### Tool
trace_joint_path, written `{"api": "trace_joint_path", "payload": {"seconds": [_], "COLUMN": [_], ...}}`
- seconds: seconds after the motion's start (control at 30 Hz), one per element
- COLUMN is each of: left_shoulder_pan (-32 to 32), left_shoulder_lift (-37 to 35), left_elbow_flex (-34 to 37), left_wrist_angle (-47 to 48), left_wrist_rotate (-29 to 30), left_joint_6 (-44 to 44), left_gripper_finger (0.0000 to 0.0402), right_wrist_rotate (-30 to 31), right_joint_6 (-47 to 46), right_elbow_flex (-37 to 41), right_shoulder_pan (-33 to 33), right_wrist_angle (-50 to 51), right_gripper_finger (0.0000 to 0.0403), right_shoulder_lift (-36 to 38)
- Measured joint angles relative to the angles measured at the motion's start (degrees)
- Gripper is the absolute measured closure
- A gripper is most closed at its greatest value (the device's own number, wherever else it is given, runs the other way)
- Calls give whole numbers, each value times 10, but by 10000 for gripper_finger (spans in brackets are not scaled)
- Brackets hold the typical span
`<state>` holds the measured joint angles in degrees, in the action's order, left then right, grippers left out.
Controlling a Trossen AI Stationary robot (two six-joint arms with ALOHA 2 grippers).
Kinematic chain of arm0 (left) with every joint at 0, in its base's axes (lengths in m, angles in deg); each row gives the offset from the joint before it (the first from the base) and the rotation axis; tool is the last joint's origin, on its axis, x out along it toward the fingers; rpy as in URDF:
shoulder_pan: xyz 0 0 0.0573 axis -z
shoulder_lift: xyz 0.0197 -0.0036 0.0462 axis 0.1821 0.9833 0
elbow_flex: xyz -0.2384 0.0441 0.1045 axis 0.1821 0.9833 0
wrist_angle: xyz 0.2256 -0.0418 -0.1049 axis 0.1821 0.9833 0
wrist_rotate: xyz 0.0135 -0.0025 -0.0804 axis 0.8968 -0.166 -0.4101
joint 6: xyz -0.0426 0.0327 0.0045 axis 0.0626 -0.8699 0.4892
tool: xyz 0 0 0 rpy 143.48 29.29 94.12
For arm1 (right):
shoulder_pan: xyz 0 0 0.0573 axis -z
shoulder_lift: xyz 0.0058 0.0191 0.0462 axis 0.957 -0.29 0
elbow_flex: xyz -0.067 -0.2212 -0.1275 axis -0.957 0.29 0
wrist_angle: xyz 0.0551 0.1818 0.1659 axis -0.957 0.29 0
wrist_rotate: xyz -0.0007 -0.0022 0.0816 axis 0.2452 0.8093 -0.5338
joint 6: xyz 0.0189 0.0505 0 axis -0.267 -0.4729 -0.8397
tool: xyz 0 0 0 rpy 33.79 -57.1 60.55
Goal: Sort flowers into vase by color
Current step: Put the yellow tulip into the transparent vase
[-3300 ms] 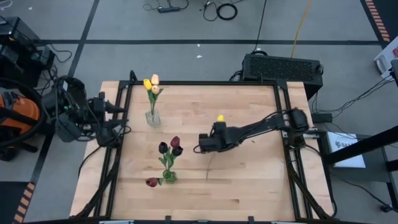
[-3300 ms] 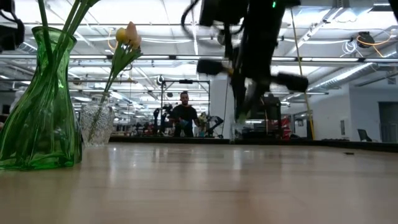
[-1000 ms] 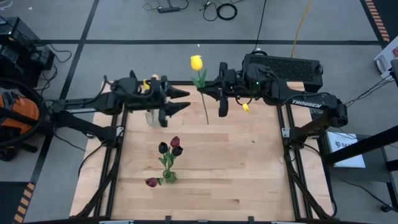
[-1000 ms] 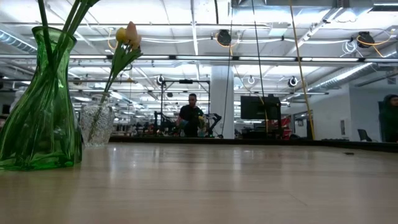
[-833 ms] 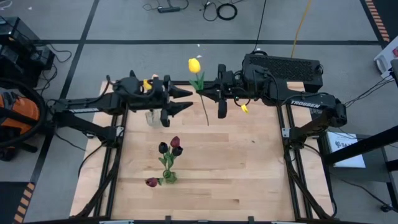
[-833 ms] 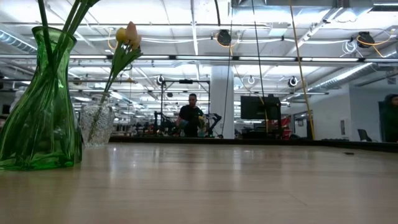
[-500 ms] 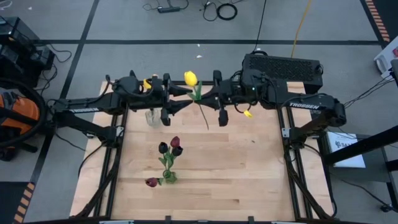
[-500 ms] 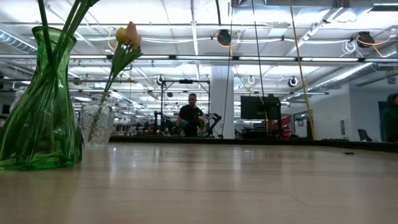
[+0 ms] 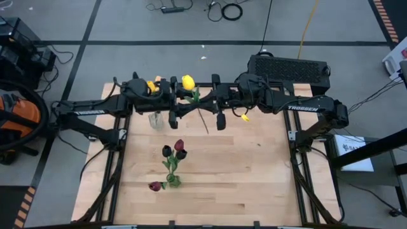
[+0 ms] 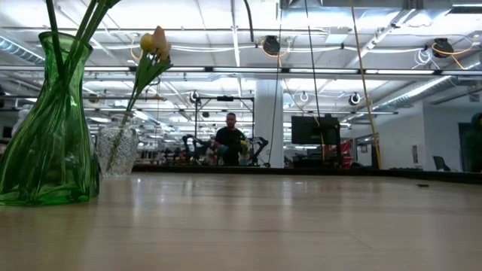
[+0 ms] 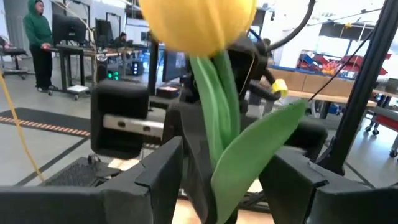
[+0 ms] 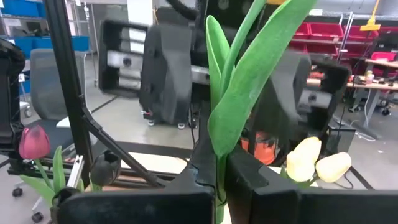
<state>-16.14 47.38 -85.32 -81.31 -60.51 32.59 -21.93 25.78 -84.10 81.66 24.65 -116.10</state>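
Handover mid-air: a yellow tulip [image 9: 188, 81] hangs above the table's 12 o'clock edge, between the two arms. The right gripper [image 9: 205, 105] is clenched on its stem [image 12: 219, 180], low, below the leaves; the left gripper [image 9: 180, 105] faces it with fingers [image 11: 163, 167] spread either side of the stem, not yet closed. The flower looks light, its stem thin and likely springy (the head [image 11: 198, 23] may wobble). Best hold is probably bare stem just under the leaf [image 11: 255, 152], gently. A clear vase [image 9: 155, 119] with pale tulips [image 10: 151, 42] sits near 10 o'clock, and a green vase [image 10: 47, 128] of dark ones nearer 7.
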Motion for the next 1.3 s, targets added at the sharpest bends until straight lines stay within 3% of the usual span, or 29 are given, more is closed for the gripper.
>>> {"api": "trace_joint_path", "payload": {"seconds": [0.13,0.27,0.6,0.87,1.3], "left_shoulder_pan": [0,0,-4,-4,-8], "left_shoulder_lift": [10,12,7,7,-6], "left_elbow_flex": [0,0,0,0,0], "left_wrist_angle": [0,-1,-3,1,17], "left_wrist_rotate": [0,0,0,2,14], "left_joint_6": [0,0,-21,-21,-35], "left_gripper_finger": [203,232,385,387,387], "right_wrist_rotate": [0,0,5,30,46], "right_joint_6": [0,0,-1,-37,-78], "right_elbow_flex": [0,0,0,-1,-1], "right_shoulder_pan": [0,0,0,0,16], "right_wrist_angle": [-1,1,10,19,53], "right_gripper_finger": [399,399,399,384,258], "right_shoulder_lift": [0,0,0,0,11]}}
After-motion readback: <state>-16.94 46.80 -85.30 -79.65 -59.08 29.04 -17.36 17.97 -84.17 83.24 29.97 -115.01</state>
